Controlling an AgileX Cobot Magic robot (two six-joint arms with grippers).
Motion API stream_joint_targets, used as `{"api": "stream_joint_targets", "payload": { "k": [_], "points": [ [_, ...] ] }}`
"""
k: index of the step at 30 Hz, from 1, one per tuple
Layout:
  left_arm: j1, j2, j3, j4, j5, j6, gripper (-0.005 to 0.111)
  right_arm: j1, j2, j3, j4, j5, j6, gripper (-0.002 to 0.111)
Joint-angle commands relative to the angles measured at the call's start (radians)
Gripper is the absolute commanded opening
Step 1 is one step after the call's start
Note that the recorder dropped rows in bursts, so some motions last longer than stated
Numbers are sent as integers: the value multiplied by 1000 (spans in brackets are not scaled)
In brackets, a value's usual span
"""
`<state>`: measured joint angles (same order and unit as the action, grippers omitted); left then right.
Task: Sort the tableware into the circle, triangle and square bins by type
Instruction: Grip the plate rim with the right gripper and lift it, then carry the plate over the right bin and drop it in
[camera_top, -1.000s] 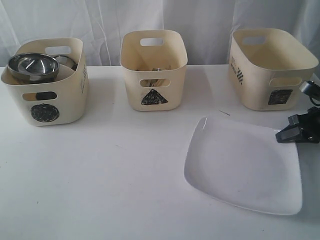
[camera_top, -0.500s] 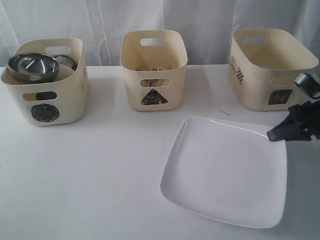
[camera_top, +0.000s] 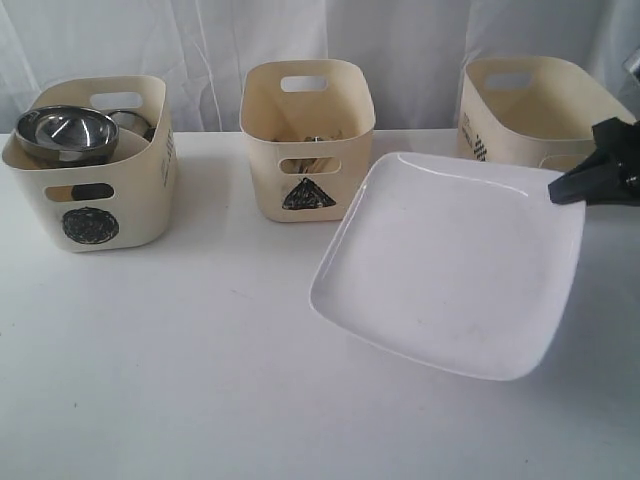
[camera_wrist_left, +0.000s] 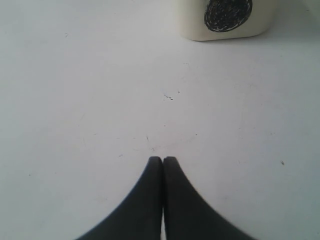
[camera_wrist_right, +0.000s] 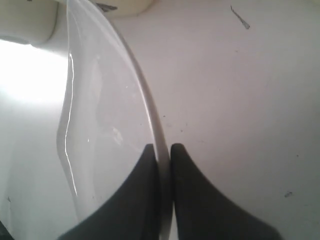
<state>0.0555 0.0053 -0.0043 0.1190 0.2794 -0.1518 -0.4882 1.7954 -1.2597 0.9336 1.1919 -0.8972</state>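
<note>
A large white rounded-square plate (camera_top: 450, 260) hangs tilted above the table, its right rim pinched by my right gripper (camera_top: 562, 190), which is shut on it. In the right wrist view the plate's rim (camera_wrist_right: 145, 100) runs between the two black fingers of the right gripper (camera_wrist_right: 163, 148). The circle bin (camera_top: 95, 170) on the left holds two steel bowls. The triangle bin (camera_top: 306, 135) in the middle holds cutlery (camera_top: 315, 137). The square bin (camera_top: 535, 110) stands behind the plate, partly hidden. My left gripper (camera_wrist_left: 162, 160) is shut and empty over bare table, out of the exterior view.
The white table (camera_top: 180, 360) lies under everything, with white curtains (camera_top: 200, 40) behind the bins. The circle bin's base (camera_wrist_left: 227, 17) shows at the edge of the left wrist view.
The right gripper closed on the plate's right rim and lifted it. The plate has risen, tilted and moved leftward and back, now covering the front of the square bin.
</note>
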Motion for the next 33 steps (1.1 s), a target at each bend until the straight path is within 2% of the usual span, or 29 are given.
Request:
{"api": "stream_joint_targets", "payload": {
  "k": [1,13,19,26,33],
  "points": [
    [2,-5,4,-7,-3,1,0,2,-69,-57,49,29,122,0],
    [2,-5,4,-7,-3,1,0,-1,-35,-427,68,29,277,0],
    [2,-5,4,-7,-3,1,0,-31,41,-584,68,-205,313,0],
    [2,-5,4,-7,-3,1,0,-104,157,-737,68,-340,322,0],
    [2,-5,4,-7,-3,1,0,-127,242,-775,61,-512,282,0]
  ]
}}
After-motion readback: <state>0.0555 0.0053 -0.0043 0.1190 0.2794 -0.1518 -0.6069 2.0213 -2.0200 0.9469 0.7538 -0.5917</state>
